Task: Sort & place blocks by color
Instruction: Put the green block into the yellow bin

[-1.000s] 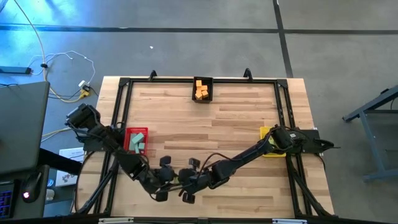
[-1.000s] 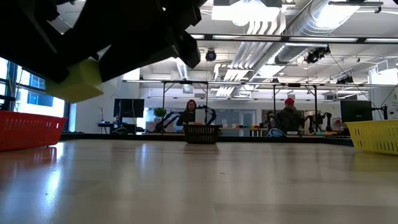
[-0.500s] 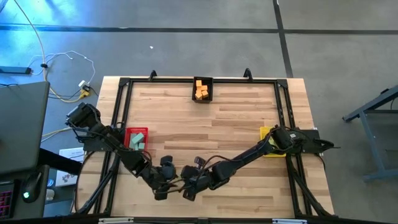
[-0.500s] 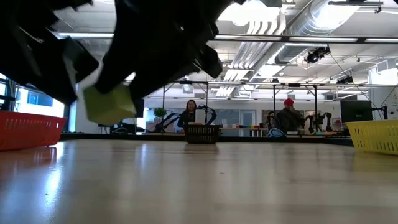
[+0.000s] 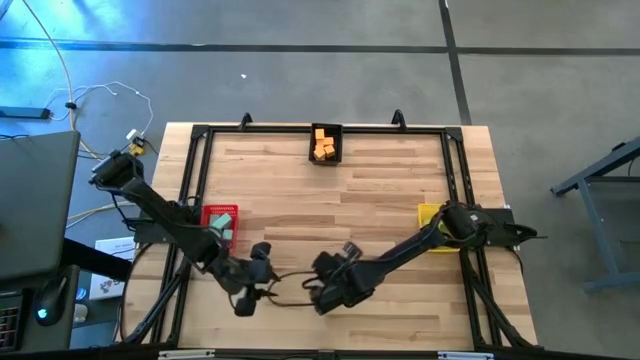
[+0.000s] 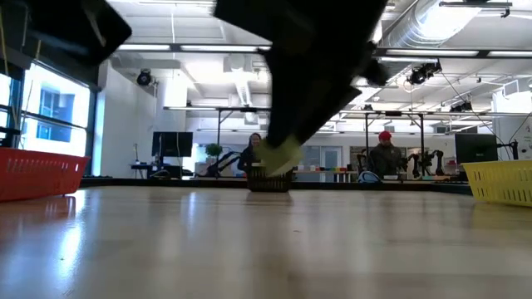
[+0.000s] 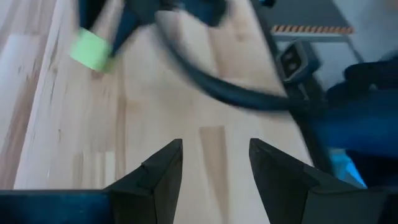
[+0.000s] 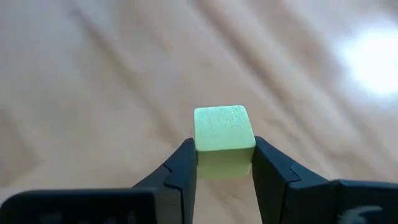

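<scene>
Wooden table [image 5: 330, 190] carries three bins: red bin [image 5: 219, 224] at left, black bin [image 5: 326, 145] at the far edge, yellow bin [image 5: 432, 216] at right. Both arms have parted since a second ago. Left gripper [image 7: 213, 163] has withdrawn, fingers apart and empty. Right gripper [image 8: 224, 163] now clamps the yellow-green block [image 8: 224, 130] above the near-centre boards. Judgement: handover complete; carry to the yellow bin is next.

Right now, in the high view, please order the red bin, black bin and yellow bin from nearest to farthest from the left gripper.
From the left gripper:
1. Red bin, at the table's left side.
2. Black bin, at the far edge, middle; holds orange blocks.
3. Yellow bin, at the right edge.
</scene>
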### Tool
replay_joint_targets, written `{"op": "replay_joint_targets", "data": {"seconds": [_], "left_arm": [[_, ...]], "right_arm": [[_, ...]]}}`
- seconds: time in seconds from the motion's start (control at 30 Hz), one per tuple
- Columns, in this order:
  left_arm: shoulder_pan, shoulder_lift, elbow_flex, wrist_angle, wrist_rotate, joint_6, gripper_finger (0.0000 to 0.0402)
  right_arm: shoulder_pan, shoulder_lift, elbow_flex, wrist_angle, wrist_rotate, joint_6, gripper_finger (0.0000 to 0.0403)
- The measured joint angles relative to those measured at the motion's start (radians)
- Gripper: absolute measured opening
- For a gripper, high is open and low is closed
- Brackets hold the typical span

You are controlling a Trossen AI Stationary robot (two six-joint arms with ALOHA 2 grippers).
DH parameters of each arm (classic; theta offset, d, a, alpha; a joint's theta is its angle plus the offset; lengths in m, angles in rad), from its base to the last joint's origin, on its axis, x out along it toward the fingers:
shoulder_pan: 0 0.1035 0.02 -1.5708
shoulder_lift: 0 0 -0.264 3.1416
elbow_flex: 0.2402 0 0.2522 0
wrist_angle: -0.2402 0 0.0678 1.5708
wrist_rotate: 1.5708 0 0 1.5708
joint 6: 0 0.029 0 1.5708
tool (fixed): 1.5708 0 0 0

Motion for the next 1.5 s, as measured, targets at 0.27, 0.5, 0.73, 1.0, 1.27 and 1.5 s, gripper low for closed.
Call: {"op": "replay_joint_targets", "data": {"seconds": [0.27,0.5,0.73,1.0,1.27,1.5], "left_arm": [[0.003,-0.121,0.000,-0.033,-0.003,0.089,0.0170],[0.022,-0.152,0.000,-0.066,0.004,0.102,0.0170],[0.069,-0.154,-0.120,0.116,0.134,0.094,0.0170],[0.137,-0.212,-0.281,0.330,0.227,0.077,0.0170],[0.220,-0.381,-0.443,0.448,0.251,0.108,0.0170],[0.265,-0.564,-0.555,0.470,0.249,0.118,0.0170]], "right_arm": [[0.020,-0.066,0.000,-0.386,0.090,0.273,0.0094],[0.020,-0.085,0.000,-0.671,0.077,0.472,0.0094],[0.007,-0.128,-0.054,-0.662,0.082,0.438,0.0094],[-0.012,-0.216,-0.182,-0.660,0.069,0.464,0.0094],[-0.005,-0.409,-0.400,-0.662,0.040,0.614,0.0094],[0.018,-0.580,-0.535,-0.663,0.031,0.724,0.0094]]}}
